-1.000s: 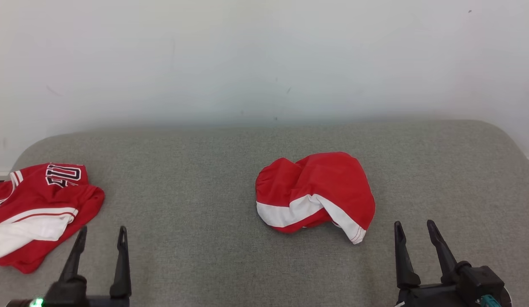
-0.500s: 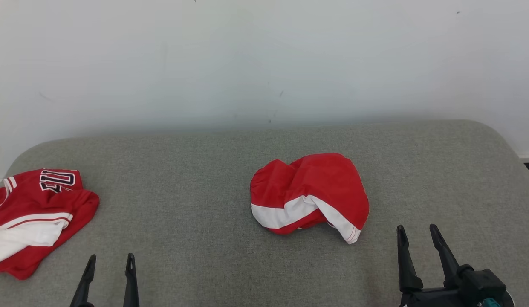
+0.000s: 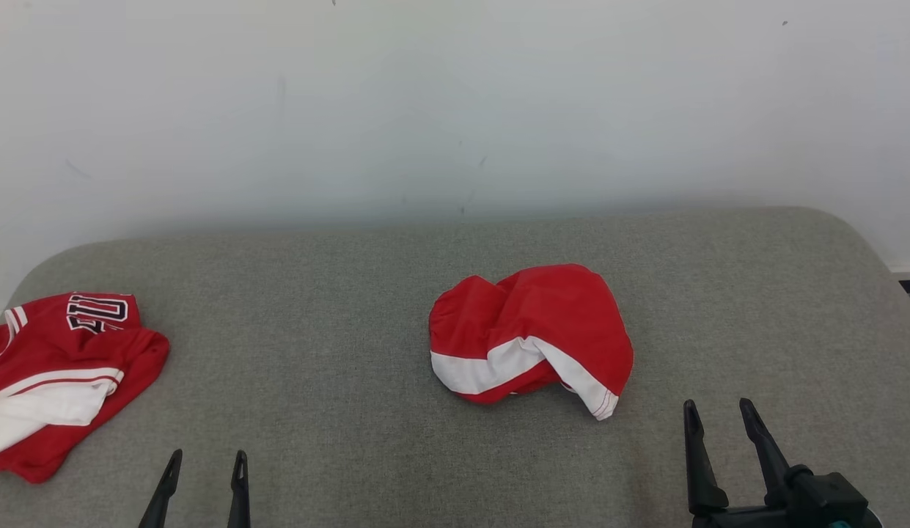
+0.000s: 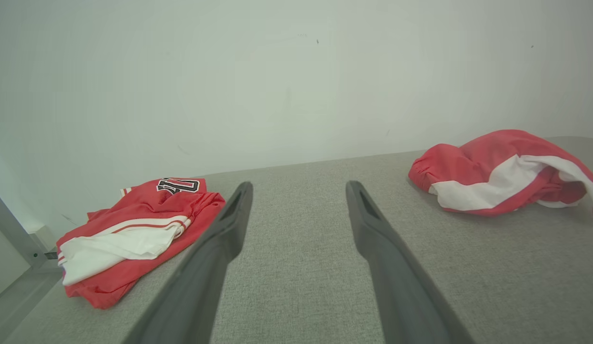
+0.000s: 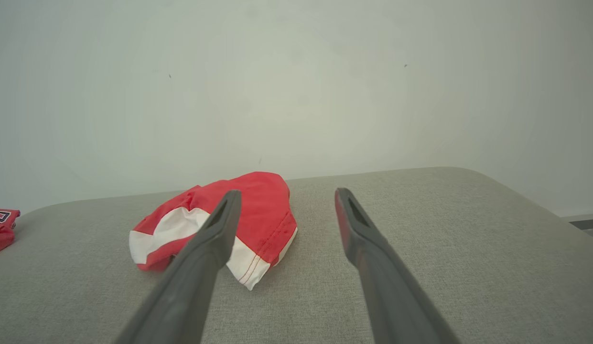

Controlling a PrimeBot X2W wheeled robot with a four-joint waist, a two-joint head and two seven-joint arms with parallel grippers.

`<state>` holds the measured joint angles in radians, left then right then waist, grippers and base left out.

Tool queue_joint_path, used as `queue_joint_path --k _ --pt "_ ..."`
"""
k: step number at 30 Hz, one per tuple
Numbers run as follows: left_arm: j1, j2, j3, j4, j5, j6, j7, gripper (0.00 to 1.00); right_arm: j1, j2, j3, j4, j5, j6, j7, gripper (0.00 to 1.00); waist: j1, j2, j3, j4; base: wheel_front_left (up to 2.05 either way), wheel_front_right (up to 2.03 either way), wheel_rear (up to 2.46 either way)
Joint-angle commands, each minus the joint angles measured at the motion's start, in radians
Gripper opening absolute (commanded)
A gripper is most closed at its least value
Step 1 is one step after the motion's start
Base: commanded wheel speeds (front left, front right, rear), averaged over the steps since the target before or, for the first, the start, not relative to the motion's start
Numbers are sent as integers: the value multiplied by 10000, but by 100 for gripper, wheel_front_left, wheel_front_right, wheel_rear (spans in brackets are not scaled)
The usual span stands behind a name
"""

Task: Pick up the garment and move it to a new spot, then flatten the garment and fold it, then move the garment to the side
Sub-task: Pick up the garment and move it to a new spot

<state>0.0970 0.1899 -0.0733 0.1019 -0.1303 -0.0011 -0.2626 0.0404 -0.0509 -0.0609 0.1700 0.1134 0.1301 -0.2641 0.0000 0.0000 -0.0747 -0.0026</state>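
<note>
At tabletop (image 3: 315,330) centre, the garment (image 3: 531,334) is red with 1 white band and red stitching on the white hem. At the left edge, the second garment (image 3: 59,381) is red with white stripes and dark, white-outlined lettering. Tabletop flecked grey; wall (image 3: 455,95) off-white. The left tool (image 3: 208,457) and right tool (image 3: 717,403) are black.

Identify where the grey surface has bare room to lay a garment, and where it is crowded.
Widest bare patch: between the lettered jersey at the left edge and the crumpled garment in the middle. Another: right of that garment, beyond the right gripper. Crowded: the left edge, under the jersey.
</note>
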Motion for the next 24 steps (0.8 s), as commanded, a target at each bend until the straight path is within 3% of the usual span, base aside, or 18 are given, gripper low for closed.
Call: queue_joint_path --k 1,24 --pt "144 -39 29 33 86 -45 -34 100 75 13 -28 17 -26 13 -6 100 0 0 -7 -9 0 0 0" --pt "56 -244 195 399 457 -396 -34 100 139 13 220 387 -307 13 -6 100 0 0 -65 -93 0 0 0"
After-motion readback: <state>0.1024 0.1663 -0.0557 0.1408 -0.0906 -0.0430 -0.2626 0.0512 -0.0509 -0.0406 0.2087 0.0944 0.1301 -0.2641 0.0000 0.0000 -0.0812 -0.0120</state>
